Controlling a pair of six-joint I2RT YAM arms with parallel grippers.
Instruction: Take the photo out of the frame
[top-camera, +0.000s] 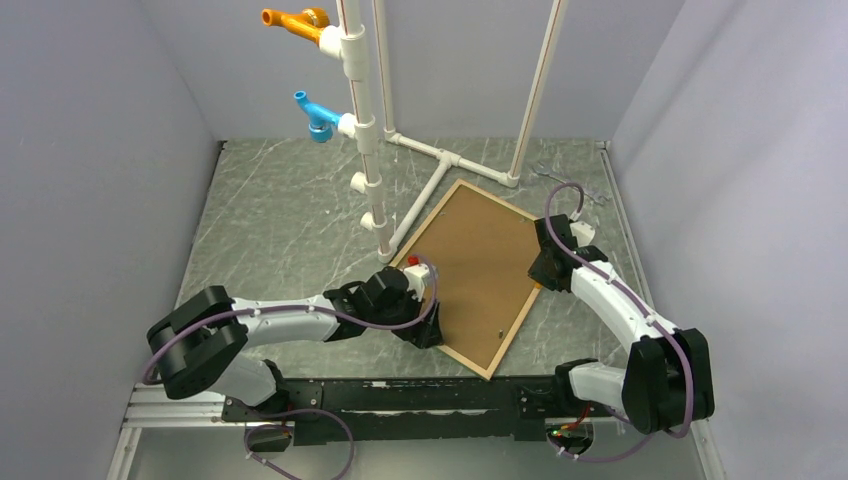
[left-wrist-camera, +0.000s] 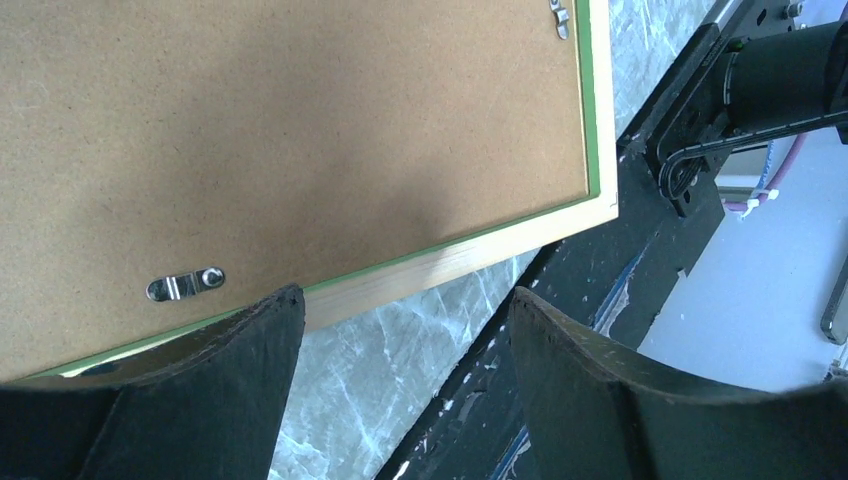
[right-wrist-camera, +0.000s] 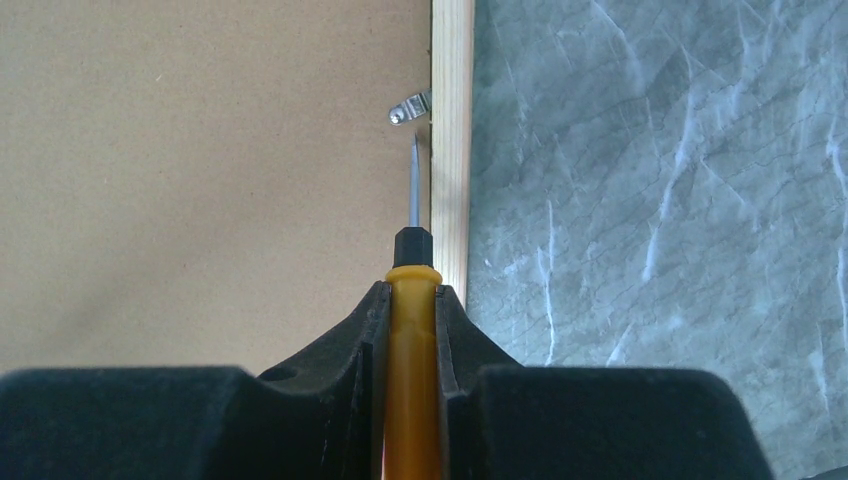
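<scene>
My right claw (right-wrist-camera: 411, 295): clenched on the screwdriver (right-wrist-camera: 410, 400).
Blade: ran along the frame (right-wrist-camera: 452, 180) rail, clip (right-wrist-camera: 409, 108) just ahead.
My left claw (left-wrist-camera: 400, 335): hung released at the frame's edge.

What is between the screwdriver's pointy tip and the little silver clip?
Only a short bare bit of brown backing board. The screwdriver tip sits just short of the clip, as the right wrist view shows.

The white pipe stand (top-camera: 416, 205) lies just beside the far-left rail of the frame (left-wrist-camera: 480, 255), closing that side. The right gripper (right-wrist-camera: 412, 298), clamping a screwdriver (right-wrist-camera: 410, 360), crowds the right rail. Bare tabletop (top-camera: 270, 240) lies open left of the stand.
</scene>
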